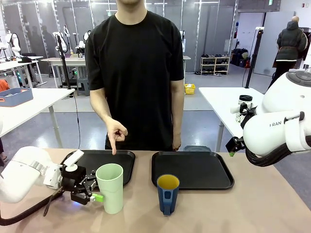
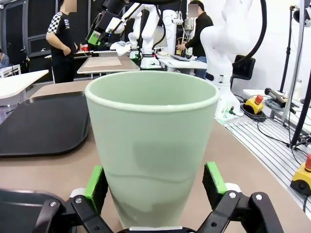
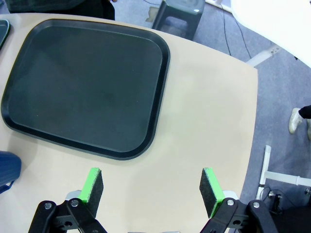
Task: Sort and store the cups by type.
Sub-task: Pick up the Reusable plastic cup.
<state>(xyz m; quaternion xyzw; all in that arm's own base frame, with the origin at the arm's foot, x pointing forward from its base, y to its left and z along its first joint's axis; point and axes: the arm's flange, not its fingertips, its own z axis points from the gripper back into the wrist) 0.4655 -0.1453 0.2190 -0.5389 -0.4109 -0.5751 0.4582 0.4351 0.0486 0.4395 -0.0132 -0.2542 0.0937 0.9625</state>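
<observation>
Tumbler (image 2: 151,141) stands inside left claw (image 2: 155,180) (whether clenched, unclear); right claw (image 3: 151,191) gapes empty over bare table (image 3: 204,97) edge.

pale green tumbler (image 2: 150,145): smooth matt plastic (faint sheen) | dark blue cup (image 1: 167,198): plastic, matt | black tray (image 3: 87,87): smooth plastic, low gloss | tabletop (image 3: 204,121): matt, smooth

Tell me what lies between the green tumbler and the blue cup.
Nothing. In the front view, only bare table lies between the pale green tumbler and the dark blue cup, which stand apart.
</observation>
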